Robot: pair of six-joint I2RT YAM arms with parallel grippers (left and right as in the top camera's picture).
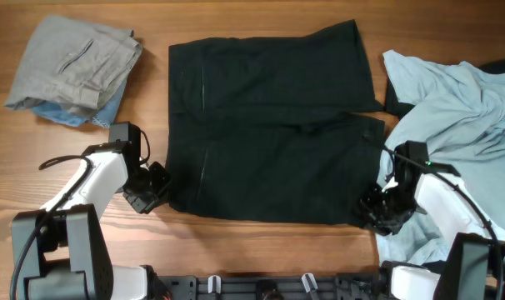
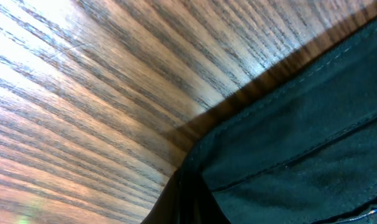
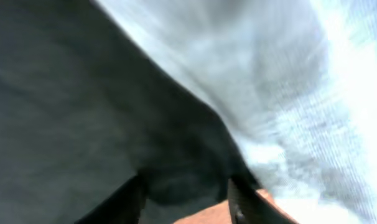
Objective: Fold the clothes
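A pair of black shorts (image 1: 269, 125) lies spread flat in the middle of the wooden table (image 1: 69, 158). My left gripper (image 1: 157, 197) is at the near left corner of the shorts. In the left wrist view its fingers (image 2: 188, 211) are pressed together on the edge of the black fabric (image 2: 300, 137). My right gripper (image 1: 376, 210) is at the near right corner. In the right wrist view its fingers (image 3: 185, 202) stand apart with the black fabric (image 3: 70, 112) bunched between them.
A folded grey garment (image 1: 73, 67) rests on a light blue one at the far left. A heap of pale blue-grey clothes (image 1: 461, 108) lies on the right, touching the shorts and showing in the right wrist view (image 3: 288, 93).
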